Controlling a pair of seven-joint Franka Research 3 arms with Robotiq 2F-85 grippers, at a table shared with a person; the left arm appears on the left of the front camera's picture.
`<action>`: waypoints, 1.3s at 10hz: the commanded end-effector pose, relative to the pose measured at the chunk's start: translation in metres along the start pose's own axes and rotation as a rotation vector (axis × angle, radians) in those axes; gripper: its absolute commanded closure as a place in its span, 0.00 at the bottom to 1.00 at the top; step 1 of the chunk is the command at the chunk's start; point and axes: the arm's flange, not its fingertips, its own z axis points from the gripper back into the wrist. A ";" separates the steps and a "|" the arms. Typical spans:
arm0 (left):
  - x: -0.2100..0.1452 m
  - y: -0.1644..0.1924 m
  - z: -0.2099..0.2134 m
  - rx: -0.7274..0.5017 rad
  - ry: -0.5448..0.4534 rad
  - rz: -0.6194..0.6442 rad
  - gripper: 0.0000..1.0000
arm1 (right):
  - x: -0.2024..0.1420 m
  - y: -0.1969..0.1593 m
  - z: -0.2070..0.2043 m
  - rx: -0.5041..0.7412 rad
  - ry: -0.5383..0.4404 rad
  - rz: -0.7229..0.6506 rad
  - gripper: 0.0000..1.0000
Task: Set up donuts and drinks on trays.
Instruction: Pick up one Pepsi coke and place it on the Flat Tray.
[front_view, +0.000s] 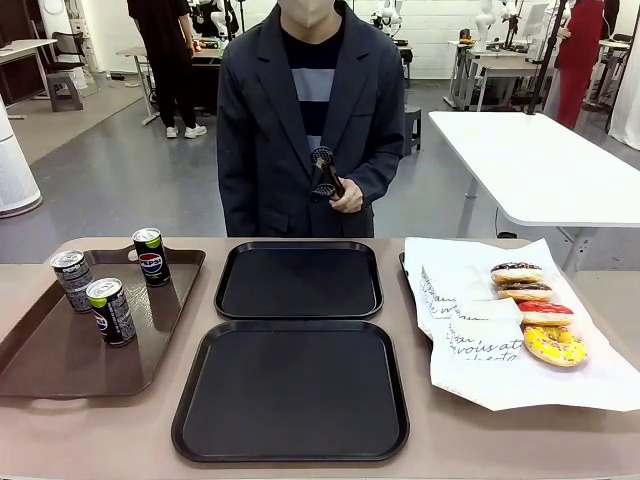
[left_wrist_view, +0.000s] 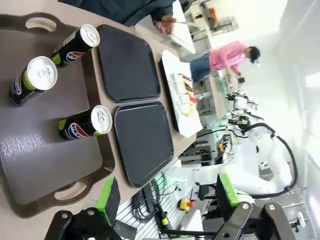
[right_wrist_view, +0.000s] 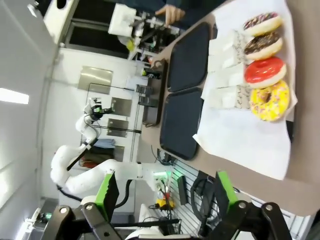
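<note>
Front view: I'm using the near black tray (front_view: 291, 390) as my reference, and it's sitting bare in the middle of the bench (front_view: 100, 440). The far black tray (front_view: 299, 280) is lying just behind it. Left of it, a brown tray (front_view: 40, 360) is carrying three upright cans. The black can with green accents (front_view: 110, 311) is closest to it, the grey-patterned can (front_view: 72, 279) farther left, and the Pepsi-logo can (front_view: 151, 256) farther back.

Right of it, four donuts are lining up on white paper (front_view: 500, 390): chocolate sprinkled donut (front_view: 517, 271), brown-glazed donut (front_view: 526, 291), red donut (front_view: 546, 313) and yellow sprinkled donut (front_view: 553, 345). Printed paper sleeves (front_view: 475, 335) are lying between them and it. Beyond it a person is standing, one hand (front_view: 347, 198) gripping a dark utensil (front_view: 325, 172).

Left wrist view: the left tool (left_wrist_view: 167, 197) is hanging released, pads wide apart and grasping nothing. The brown tray with its cans is sitting right beside the near black tray.

Right wrist view: the right tool (right_wrist_view: 165, 190) is also hanging released, with nothing between its pads. The donuts are resting on the paper beside the near black tray.
</note>
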 end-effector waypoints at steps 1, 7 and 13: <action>0.004 0.012 0.019 -0.034 -0.012 0.011 0.00 | 0.007 -0.013 0.011 0.025 0.001 -0.013 0.00; -0.003 0.009 0.010 -0.017 -0.008 0.018 0.00 | 0.001 -0.015 0.006 0.006 0.009 -0.028 0.00; -0.003 0.009 0.010 -0.017 -0.008 0.018 0.00 | 0.001 -0.015 0.006 0.006 0.009 -0.028 0.00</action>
